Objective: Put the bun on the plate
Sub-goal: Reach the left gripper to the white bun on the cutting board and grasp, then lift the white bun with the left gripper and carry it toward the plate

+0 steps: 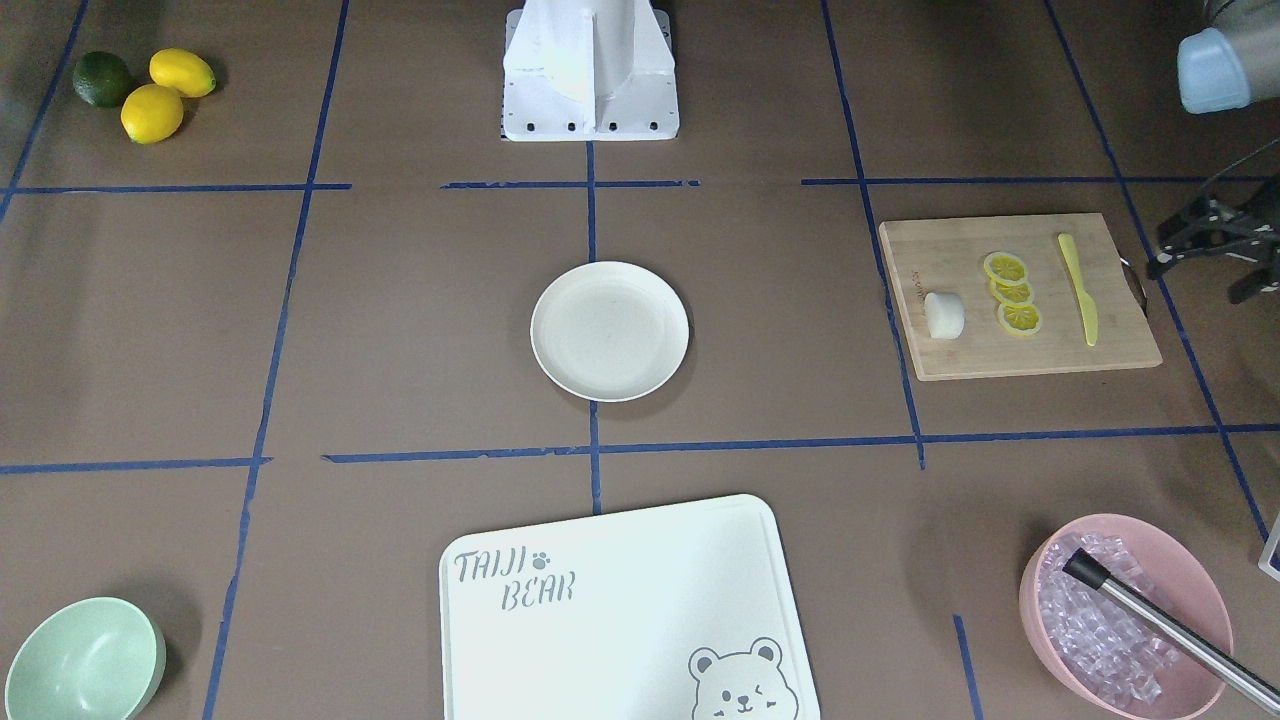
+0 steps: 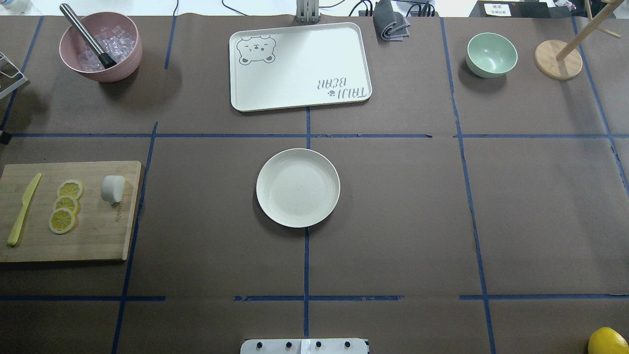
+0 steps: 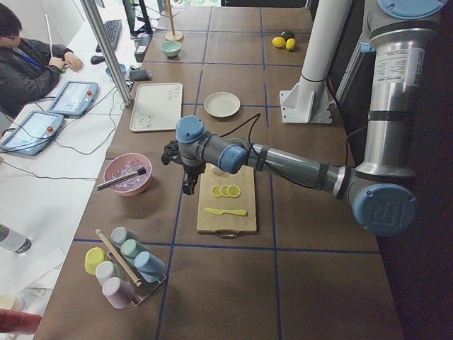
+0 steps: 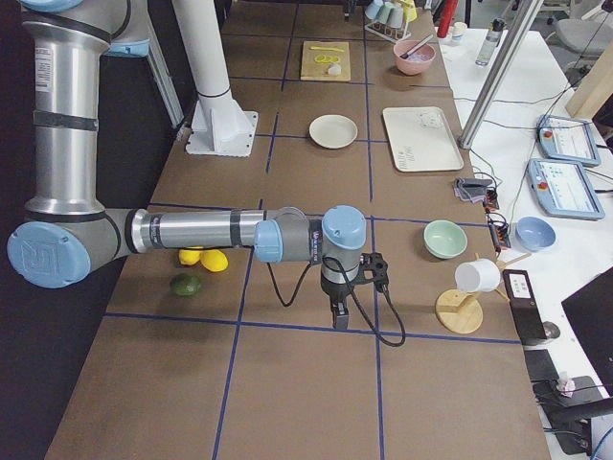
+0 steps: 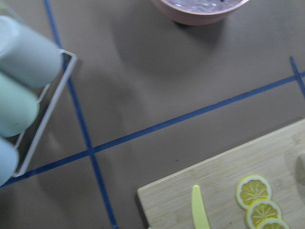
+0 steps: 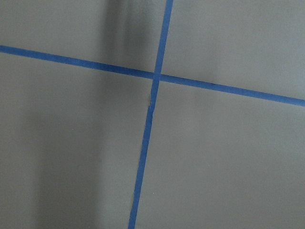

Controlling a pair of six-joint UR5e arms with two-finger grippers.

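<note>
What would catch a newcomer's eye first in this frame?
The empty cream plate sits alone at the table's centre. On the robot's left, the wooden cutting board carries the white bun, three lemon slices and a yellow knife. A pink bowl of ice stands beyond it.

Left arm (image 3: pixel 297 166) and right arm (image 4: pixel 192 230): silver-grey tubular links joined by rounded housings with pale blue end caps (image 3: pixel 190 129), the largest bearing an embossed logo. Left gripper (image 3: pixel 187 185) and right gripper (image 4: pixel 340 318): black. A black cable (image 4: pixel 391 321) loops from the right wrist. White column (image 3: pixel 322 42) on a flanged base plate (image 1: pixel 590 100) edged with dark screws (image 1: pixel 572 127).
</note>
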